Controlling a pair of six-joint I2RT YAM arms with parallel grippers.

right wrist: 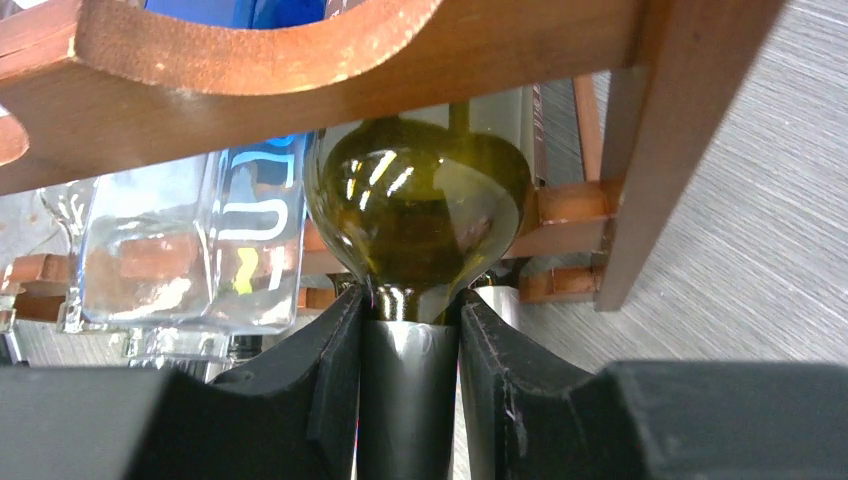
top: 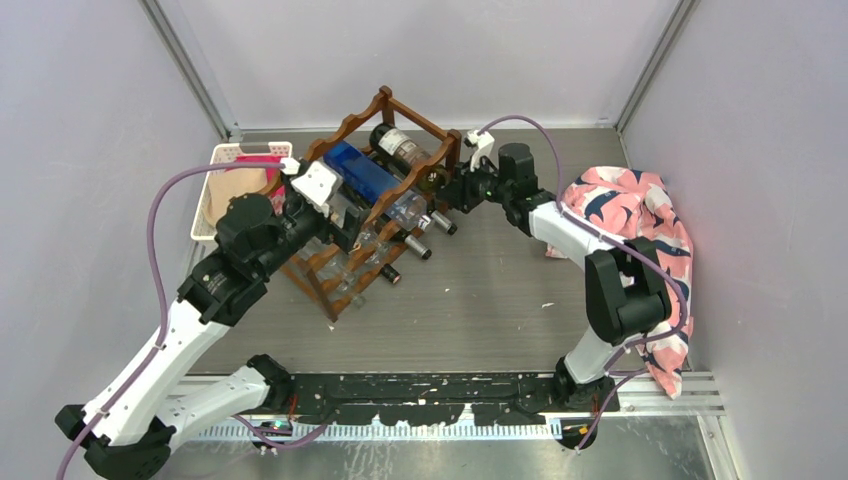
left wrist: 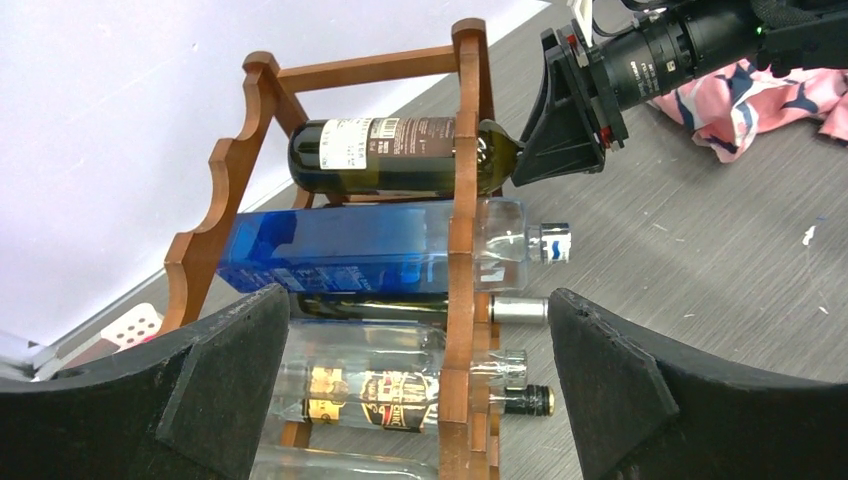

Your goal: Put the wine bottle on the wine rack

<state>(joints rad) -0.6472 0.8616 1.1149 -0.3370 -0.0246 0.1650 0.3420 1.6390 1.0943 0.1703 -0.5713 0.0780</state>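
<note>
— Up close on the right wrist, what do you have?
— I've got the right gripper pinched on the neck of the wine bottle, with matte black pads against a smooth grey capsule. Past that there's a rounded olive-green glass shoulder, glossy, tucked under a scalloped rail of the wine rack, which is reddish-brown wood.
— So where's the bottle?
— It lies on its side in the top row, neck poking out toward my right arm. It has a white label with a barcode, but I can't read the print.
— And the left?
— My left gripper gapes wide, holding nothing, just short of the rack. Below the wine bottle sits a square-sided blue bottle with a silver cap. Lower down there's a clear bottle with a black-and-gold label, lettering too small for me. Farther off, a pink patterned cloth lies crumpled on the grey wood-grain table, and a white plastic basket sits beside the rack.
</note>
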